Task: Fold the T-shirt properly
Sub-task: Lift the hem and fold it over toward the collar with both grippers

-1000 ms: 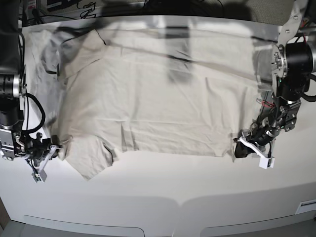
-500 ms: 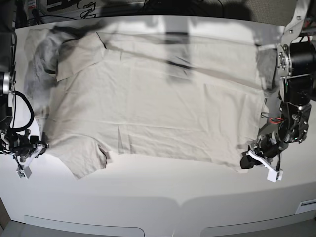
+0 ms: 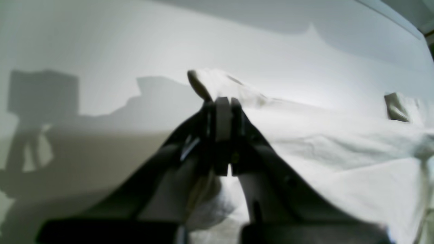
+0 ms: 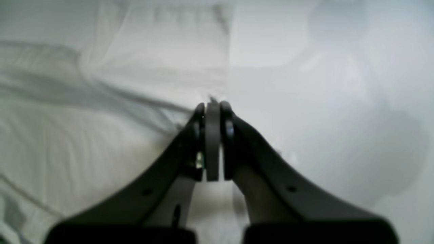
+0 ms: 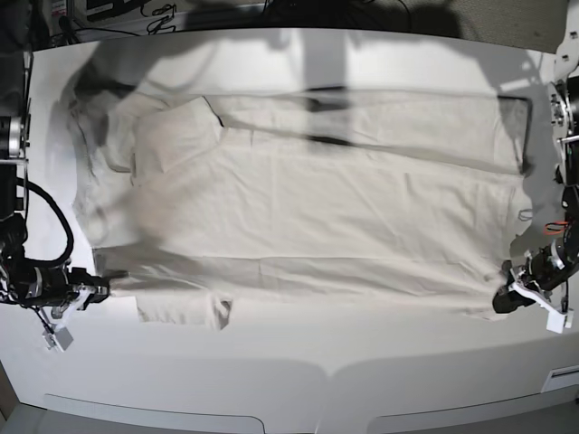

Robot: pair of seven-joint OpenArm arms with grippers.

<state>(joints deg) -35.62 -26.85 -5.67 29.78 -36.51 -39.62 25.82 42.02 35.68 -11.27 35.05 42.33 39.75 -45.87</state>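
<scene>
The off-white T-shirt [image 5: 317, 226] lies spread wide across the white table, stretched between both arms, with one sleeve [image 5: 176, 131] folded over at the back left. My left gripper [image 5: 500, 305] is at the shirt's near right corner. In the left wrist view the gripper [image 3: 222, 101] is shut on the T-shirt [image 3: 339, 152], and a fold of cloth pokes up past its tips. My right gripper [image 5: 101, 289] is at the near left corner. The right wrist view shows that gripper [image 4: 212, 105] shut on the T-shirt [image 4: 101, 118], with taut creases running to its tips.
Bare white tabletop [image 5: 317, 362] runs between the shirt and the table's front edge. Cables and dark equipment [image 5: 118, 11] sit behind the back edge at the top left. The arm bodies stand at the far left [image 5: 11, 136] and far right [image 5: 568, 117].
My left gripper has moved outward, toward the table's side, with its corner of the shirt. The shirt has been drawn wider and flatter, and its near hem now lies straighter.
</scene>
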